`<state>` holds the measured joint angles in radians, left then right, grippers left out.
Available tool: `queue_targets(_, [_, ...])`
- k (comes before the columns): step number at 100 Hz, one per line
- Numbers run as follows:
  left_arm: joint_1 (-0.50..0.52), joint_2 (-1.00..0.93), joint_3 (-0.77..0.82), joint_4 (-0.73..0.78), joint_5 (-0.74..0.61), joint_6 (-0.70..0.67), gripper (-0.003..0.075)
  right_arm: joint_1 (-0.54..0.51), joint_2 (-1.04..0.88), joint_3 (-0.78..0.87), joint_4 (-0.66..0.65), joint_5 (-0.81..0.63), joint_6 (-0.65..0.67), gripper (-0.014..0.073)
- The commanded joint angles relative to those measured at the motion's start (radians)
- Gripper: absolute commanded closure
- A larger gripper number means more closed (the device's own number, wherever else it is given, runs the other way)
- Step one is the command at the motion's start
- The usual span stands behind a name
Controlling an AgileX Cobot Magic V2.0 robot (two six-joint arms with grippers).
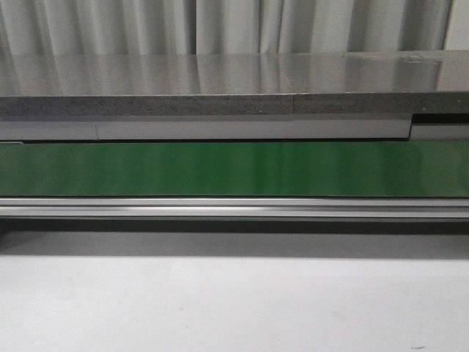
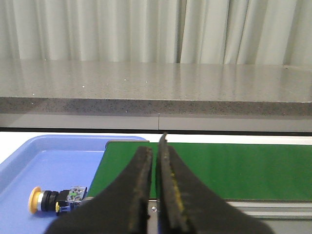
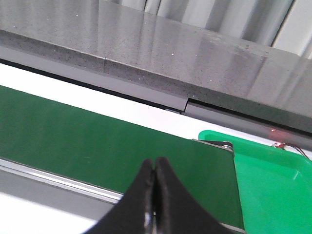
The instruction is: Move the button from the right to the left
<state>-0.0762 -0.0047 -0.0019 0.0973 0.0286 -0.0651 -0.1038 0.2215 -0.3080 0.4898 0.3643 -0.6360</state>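
Left end effector [image 2: 157, 156]: black fingers nearly pressed together with only a thin slit between them, holding nothing, at lower centre of the left wrist frame above the green belt [image 2: 229, 168]. Right end effector [image 3: 154, 168]: fingers pressed together, empty, at lower centre of its frame over the same belt, with a green tray [image 3: 273, 190] at lower right. Button [image 2: 51, 200]: lying on its side in the blue tray [image 2: 58, 161] at lower left, yellow cap pointing toward the frame's left edge. Front frame: belt and grey tabletop [image 1: 234, 308] only.
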Motion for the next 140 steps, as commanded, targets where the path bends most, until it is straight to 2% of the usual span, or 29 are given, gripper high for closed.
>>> queue_targets(1, [-0.009,-0.036,0.041,-0.003,-0.079,-0.011,0.0715,0.007,0.008,-0.028,0.011,-0.076,0.006,0.0661])
queue_targets(12, [-0.009,-0.036,0.041,-0.003,-0.079,-0.011,0.0715,0.044,0.003,-0.028,-0.087,-0.075,0.087,0.0661])
queue_targets(35, [-0.009,-0.036,0.041,-0.003,-0.079,-0.011,0.0715,0.135,-0.033,0.018,-0.442,-0.116,0.487,0.0661])
queue_targets(48, [-0.009,-0.036,0.041,-0.003,-0.079,-0.011,0.0715,0.152,-0.081,0.089,-0.534,-0.169,0.636,0.0661])
queue_targets(90, [-0.009,-0.036,0.041,-0.003,-0.079,-0.011,0.0715,0.152,-0.245,0.287,-0.53,-0.26,0.643,0.0661])
queue_targets(105, [-0.009,-0.036,0.041,-0.003,-0.079,-0.011,0.0715,0.152,-0.247,0.338,-0.521,-0.33,0.647,0.0661])
queue_targets(140, [-0.009,-0.036,0.041,-0.003,-0.079,-0.011,0.0715,0.152,-0.247,0.337,-0.52,-0.33,0.647,0.0661])
